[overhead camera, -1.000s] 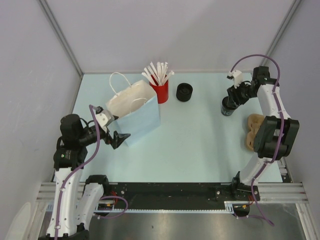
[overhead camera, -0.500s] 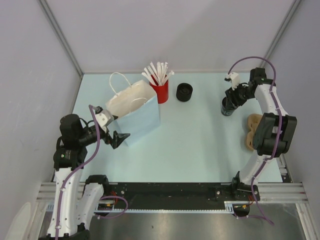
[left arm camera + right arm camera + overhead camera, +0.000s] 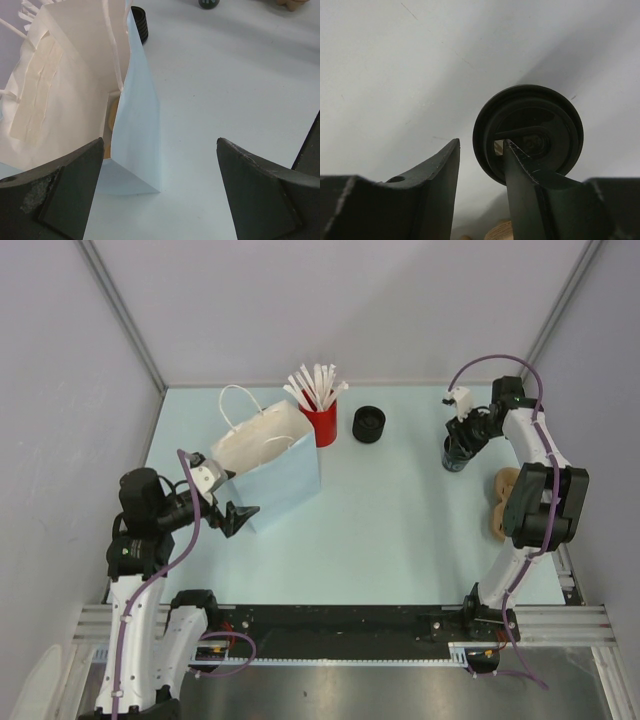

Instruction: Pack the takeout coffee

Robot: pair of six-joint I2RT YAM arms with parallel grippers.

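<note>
The takeout coffee (image 3: 455, 456) stood by the desk's (image 3: 400, 530) right edge, toward the far corner. The right fingers (image 3: 517, 167) straddled its rim, parted, not clamping. The left fingers (image 3: 75, 172) gaped wide beside the paper bag (image 3: 137, 125).

Black-lidded takeout coffee (image 3: 555, 120) partly behind one of two parted fingers (image 3: 525, 192).

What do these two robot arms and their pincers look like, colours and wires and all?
The left arm and right arm have white shells with bulky black joints, and a purple cable loops along each. A small white block sits by each wrist. The left gripper and right gripper have two flat, black, wedge-shaped fingers, scuffed pale in places.
</note>
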